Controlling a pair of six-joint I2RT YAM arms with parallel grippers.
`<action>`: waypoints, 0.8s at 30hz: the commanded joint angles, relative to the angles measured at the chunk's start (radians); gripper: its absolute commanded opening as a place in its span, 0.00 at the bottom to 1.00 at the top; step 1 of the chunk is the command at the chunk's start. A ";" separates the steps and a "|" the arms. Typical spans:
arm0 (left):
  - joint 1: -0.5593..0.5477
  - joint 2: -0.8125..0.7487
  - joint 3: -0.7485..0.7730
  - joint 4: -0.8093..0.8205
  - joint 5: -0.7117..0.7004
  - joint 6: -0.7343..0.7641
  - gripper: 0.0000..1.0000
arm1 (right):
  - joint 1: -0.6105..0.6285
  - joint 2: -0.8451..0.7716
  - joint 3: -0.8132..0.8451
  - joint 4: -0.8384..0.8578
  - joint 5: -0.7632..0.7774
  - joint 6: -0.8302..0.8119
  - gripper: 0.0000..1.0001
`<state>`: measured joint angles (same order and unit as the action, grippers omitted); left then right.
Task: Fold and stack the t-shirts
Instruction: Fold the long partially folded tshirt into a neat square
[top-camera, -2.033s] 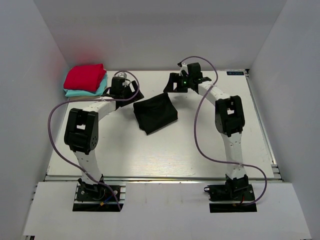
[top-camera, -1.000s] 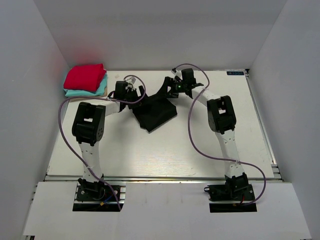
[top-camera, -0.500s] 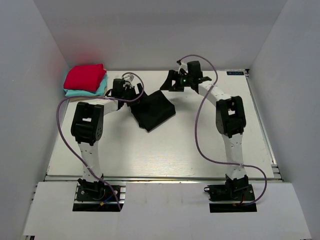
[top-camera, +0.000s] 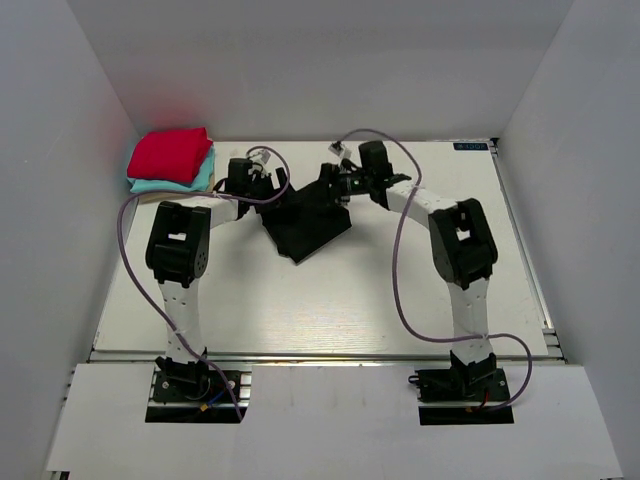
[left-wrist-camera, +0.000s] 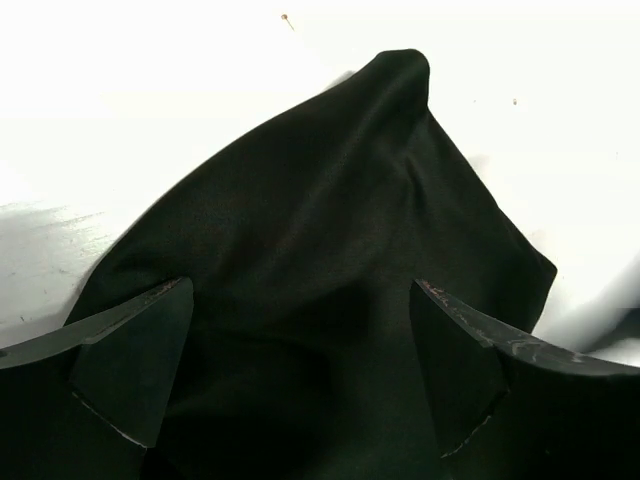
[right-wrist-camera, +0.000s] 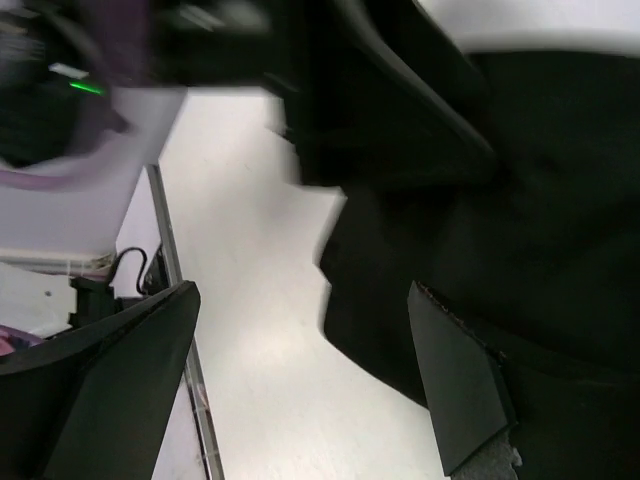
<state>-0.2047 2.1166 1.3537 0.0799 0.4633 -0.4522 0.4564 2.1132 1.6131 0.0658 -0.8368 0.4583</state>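
Done: the red t-shirt (top-camera: 170, 152) lay folded on the teal t-shirt (top-camera: 192, 181) in the far left corner of the table (top-camera: 300, 310).
Left to do: the black t-shirt (top-camera: 305, 225), a rumpled, part-folded bundle near the middle of the far edge, seemingly needed tidying and then stacking.
Left gripper (left-wrist-camera: 300, 300): fingers spread over the black cloth's far left part, pinching nothing.
Right gripper (right-wrist-camera: 300, 295): fingers spread wide at the cloth's far right part; view blurred.
Count: one black, one red, one teal shirt; any layer beneath was too thin to tell.

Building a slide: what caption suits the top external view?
Left gripper and right gripper at the far edge of a black t-shirt; red t-shirt stacked on teal t-shirt far left.
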 joint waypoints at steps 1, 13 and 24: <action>0.005 0.002 0.028 -0.012 -0.011 0.015 1.00 | -0.025 0.079 -0.089 0.080 -0.054 0.065 0.90; 0.024 0.147 0.136 -0.015 0.069 0.035 1.00 | -0.042 0.202 -0.317 0.379 -0.058 0.212 0.90; 0.024 0.076 0.321 -0.015 0.180 0.079 1.00 | 0.016 -0.191 -0.300 0.141 0.067 -0.029 0.90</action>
<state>-0.1864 2.3123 1.6306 0.0685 0.6285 -0.4057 0.4583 2.0369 1.2556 0.2752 -0.8078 0.5167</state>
